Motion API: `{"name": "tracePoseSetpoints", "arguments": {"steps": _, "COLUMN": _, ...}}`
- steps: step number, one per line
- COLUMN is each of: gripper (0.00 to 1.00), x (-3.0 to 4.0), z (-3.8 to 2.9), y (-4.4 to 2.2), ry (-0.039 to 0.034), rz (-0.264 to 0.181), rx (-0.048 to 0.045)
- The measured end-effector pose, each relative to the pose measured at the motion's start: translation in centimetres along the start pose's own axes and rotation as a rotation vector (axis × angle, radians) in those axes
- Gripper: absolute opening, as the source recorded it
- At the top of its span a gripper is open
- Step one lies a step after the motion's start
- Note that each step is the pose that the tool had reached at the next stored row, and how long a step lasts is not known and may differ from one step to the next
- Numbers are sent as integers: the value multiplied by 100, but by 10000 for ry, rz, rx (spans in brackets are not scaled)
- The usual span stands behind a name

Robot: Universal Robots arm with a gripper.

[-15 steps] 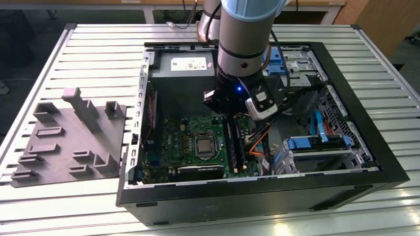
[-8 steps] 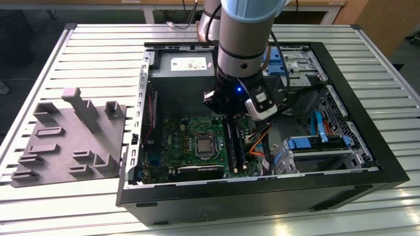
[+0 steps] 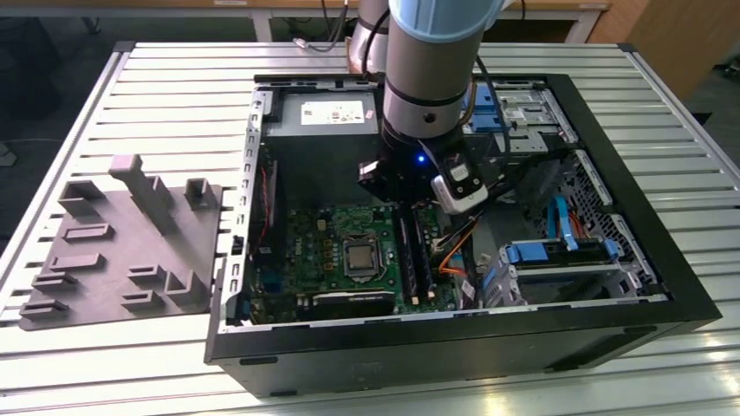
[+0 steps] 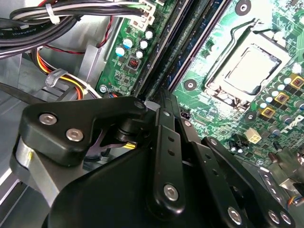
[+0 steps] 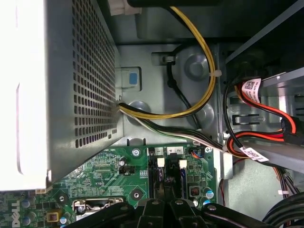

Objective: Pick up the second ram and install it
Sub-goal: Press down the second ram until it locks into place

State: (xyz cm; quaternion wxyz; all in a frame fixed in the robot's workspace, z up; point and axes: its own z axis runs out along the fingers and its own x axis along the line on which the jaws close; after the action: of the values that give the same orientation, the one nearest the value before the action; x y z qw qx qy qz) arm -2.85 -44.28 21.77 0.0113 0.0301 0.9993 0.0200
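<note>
Gripper [image 4: 161,95] is drawn narrow: the linkages on both sides converge to one tip. I can't tell if a board edge is pinched there. The tip sits right on the line of the memory slots [image 4: 190,42], which fits pressing straight down, so the load goes along the slot and not across it.

The second ram [image 3: 417,256] reads as the long dark strip in the slots under the tip, just beside the CPU socket [image 4: 249,64]. Seated or only resting, can't tell. In the first wrist view the white slot latches [image 5: 160,162] show just past the tip.

Motherboard [image 4: 199,99] lies flat in the case, so approach is from above. Perforated power supply [image 5: 57,85] and yellow cable [image 5: 202,52] are beyond the slots, apart from the gripper.

Arm [image 3: 434,69] drops vertically into the open PC case [image 3: 463,347]. The grey tray [image 3: 127,251] sits on the slatted table [image 3: 173,78], at the exterior view's left.
</note>
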Motion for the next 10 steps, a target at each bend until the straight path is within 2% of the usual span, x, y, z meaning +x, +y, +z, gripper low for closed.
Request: {"name": "tracePoseSetpoints", "arguments": {"steps": 10, "gripper": 11, "x": 0, "z": 34, "y": -2, "ry": 0, "rz": -1, "rx": -1}}
